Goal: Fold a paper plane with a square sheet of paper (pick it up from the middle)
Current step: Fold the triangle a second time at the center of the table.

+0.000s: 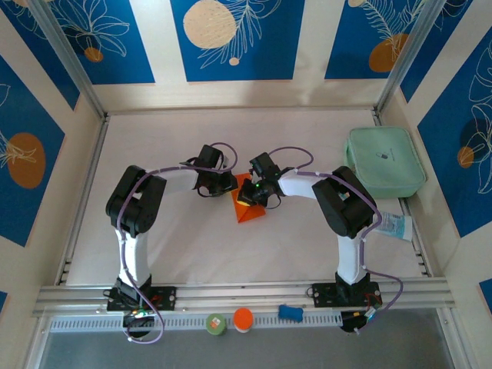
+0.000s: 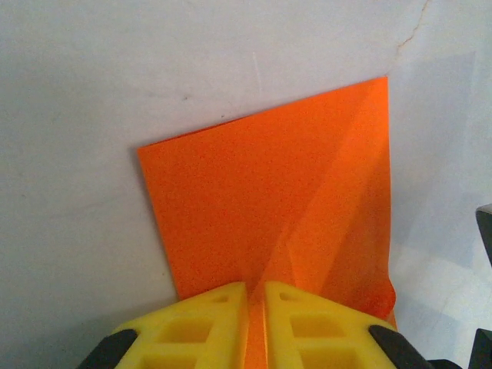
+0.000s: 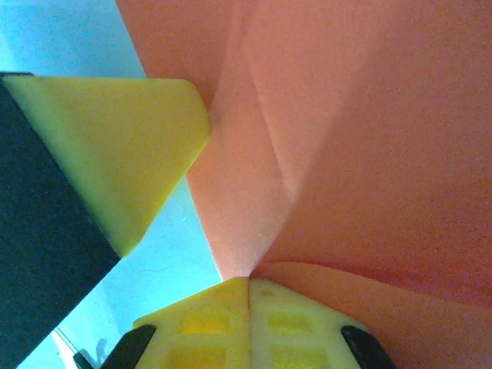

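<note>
The square sheet of paper (image 1: 250, 209) is bright orange and partly folded, with creases running across it, and sits at the middle of the white table. In the left wrist view the sheet of paper (image 2: 254, 192) fans out ahead of my left gripper (image 2: 256, 304), whose yellow fingers stand slightly apart over it. My right gripper (image 3: 250, 286) is shut, and a creased point of the paper (image 3: 346, 154) runs straight into the seam between its fingertips. The two grippers (image 1: 223, 184) (image 1: 255, 192) meet over the paper, a left finger (image 3: 115, 154) close beside the right one.
A mint-green case (image 1: 384, 160) lies at the right wall, with a small printed packet (image 1: 396, 225) in front of it. On the front rail stand a green-rimmed round piece (image 1: 216, 324), a small orange disc (image 1: 243, 319) and a blue piece (image 1: 290, 312). Low walls border the table.
</note>
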Robot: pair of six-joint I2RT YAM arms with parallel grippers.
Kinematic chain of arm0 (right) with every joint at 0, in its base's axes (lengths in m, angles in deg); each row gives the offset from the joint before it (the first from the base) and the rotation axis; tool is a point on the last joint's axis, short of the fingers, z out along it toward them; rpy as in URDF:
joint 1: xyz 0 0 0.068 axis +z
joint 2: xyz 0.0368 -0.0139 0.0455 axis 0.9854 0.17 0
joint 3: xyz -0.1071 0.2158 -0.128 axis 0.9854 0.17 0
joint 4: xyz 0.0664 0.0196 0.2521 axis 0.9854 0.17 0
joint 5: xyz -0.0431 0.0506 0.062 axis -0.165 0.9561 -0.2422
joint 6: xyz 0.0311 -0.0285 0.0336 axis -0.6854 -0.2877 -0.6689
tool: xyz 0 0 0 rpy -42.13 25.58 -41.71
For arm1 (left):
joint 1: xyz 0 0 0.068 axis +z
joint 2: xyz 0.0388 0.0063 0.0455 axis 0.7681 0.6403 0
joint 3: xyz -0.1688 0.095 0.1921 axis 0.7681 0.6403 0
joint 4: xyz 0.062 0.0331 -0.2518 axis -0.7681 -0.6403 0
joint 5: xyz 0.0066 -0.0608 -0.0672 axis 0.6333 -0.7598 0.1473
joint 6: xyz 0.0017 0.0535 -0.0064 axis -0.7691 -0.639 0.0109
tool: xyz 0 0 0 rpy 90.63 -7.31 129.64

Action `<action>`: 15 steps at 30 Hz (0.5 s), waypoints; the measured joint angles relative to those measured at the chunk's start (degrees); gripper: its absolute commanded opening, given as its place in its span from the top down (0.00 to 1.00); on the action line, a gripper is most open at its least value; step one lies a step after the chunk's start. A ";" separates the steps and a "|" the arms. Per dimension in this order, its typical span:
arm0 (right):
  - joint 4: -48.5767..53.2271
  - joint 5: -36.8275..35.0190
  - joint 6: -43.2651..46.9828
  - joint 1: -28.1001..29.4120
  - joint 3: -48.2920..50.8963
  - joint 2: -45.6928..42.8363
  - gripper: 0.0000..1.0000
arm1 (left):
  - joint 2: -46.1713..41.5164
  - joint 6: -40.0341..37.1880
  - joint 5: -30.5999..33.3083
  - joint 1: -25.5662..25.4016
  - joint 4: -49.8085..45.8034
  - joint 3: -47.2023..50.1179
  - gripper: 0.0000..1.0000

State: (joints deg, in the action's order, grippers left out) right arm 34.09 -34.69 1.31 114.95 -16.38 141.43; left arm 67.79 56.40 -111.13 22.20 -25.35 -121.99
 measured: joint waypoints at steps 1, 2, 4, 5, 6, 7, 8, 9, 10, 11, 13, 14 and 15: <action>0.00 0.00 0.00 0.00 0.00 0.00 1.00 | 0.00 0.00 0.00 0.00 0.00 0.00 0.84; 0.02 -0.02 -0.02 0.00 0.00 0.02 1.00 | 0.00 0.00 0.00 0.00 0.00 0.00 0.84; 0.02 -0.02 -0.02 0.00 0.00 0.22 1.00 | 0.00 0.00 0.00 0.00 0.00 0.00 0.84; 0.02 -0.07 -0.04 0.00 0.00 0.35 1.00 | 0.00 0.00 0.00 0.00 0.00 0.00 0.84; 0.02 -0.02 -0.22 0.00 0.00 0.48 1.00 | 0.00 0.00 0.00 0.00 0.00 0.00 0.84; 0.02 -0.02 -0.28 0.00 0.00 0.48 1.00 | 0.00 0.00 0.00 0.00 0.00 0.00 0.84; 0.02 0.00 -0.42 0.00 0.00 0.52 1.00 | 0.00 0.00 0.00 0.00 0.00 0.00 0.84; 0.02 0.02 -0.44 0.00 0.00 0.52 1.00 | 0.00 0.00 0.00 0.00 0.00 0.00 0.84; 0.02 0.02 -0.46 0.00 0.00 0.52 1.00 | 0.00 0.00 0.00 0.00 0.00 0.00 0.84; 0.04 0.00 -0.48 0.00 0.00 0.52 1.00 | 0.00 0.00 0.00 0.00 0.00 0.00 0.84; 0.04 0.00 -0.68 0.00 0.00 0.55 1.00 | 0.00 0.00 0.00 0.00 0.00 0.00 0.84; 0.04 0.00 -0.85 -0.07 0.00 0.55 1.00 | 0.00 0.00 0.00 0.00 0.00 0.00 0.84; 0.07 0.02 -0.85 -0.15 0.00 0.57 1.00 | 0.00 0.00 0.00 0.00 0.00 0.00 0.84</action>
State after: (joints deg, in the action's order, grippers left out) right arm 34.16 -34.66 0.46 114.80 -16.38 142.00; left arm 67.79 56.40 -111.13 22.20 -25.35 -121.99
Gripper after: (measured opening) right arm 0.042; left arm 0.162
